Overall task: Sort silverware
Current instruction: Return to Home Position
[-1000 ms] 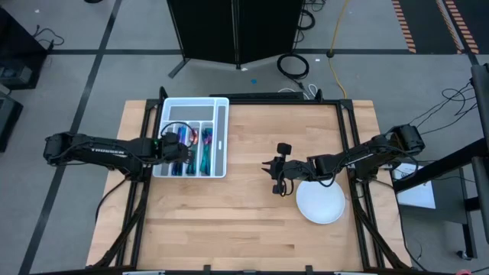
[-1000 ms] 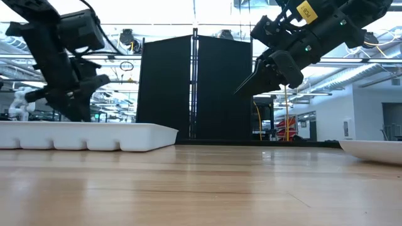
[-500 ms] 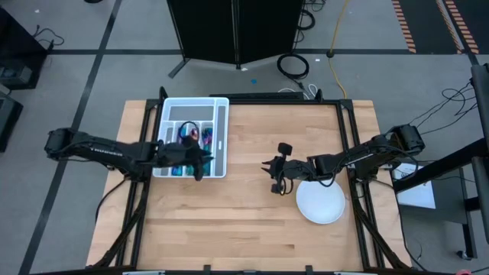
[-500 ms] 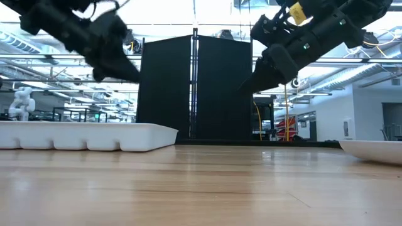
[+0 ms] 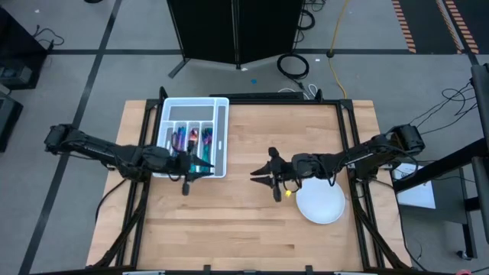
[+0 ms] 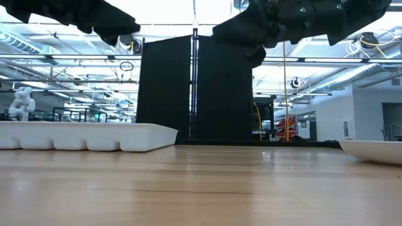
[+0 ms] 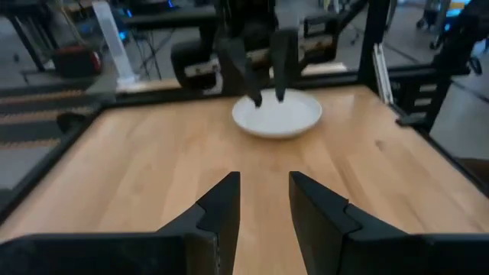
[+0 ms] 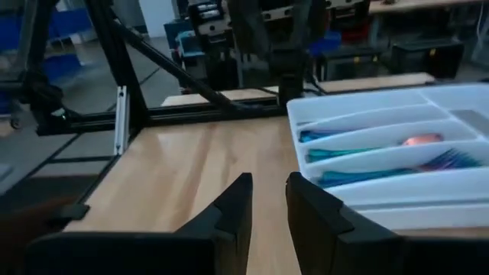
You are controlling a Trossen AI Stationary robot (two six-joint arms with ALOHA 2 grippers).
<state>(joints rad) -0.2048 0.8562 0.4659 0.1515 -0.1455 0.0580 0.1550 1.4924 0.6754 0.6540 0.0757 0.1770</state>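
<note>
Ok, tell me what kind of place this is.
Probably a robotics lab or workshop: a black-framed wooden bench, loose cables on a grey floor, and open ceiling trusses beyond a black partition.

Wooden tabletop (image 5: 252, 218), white divided tray (image 5: 221, 134) at its left side, round white plate (image 5: 325, 206) toward its right, well apart.

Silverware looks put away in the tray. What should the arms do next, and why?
Probably draw both arms back to rest: the silverware lies in the tray, the plate looks bare, and the left gripper and right gripper hold nothing.
</note>
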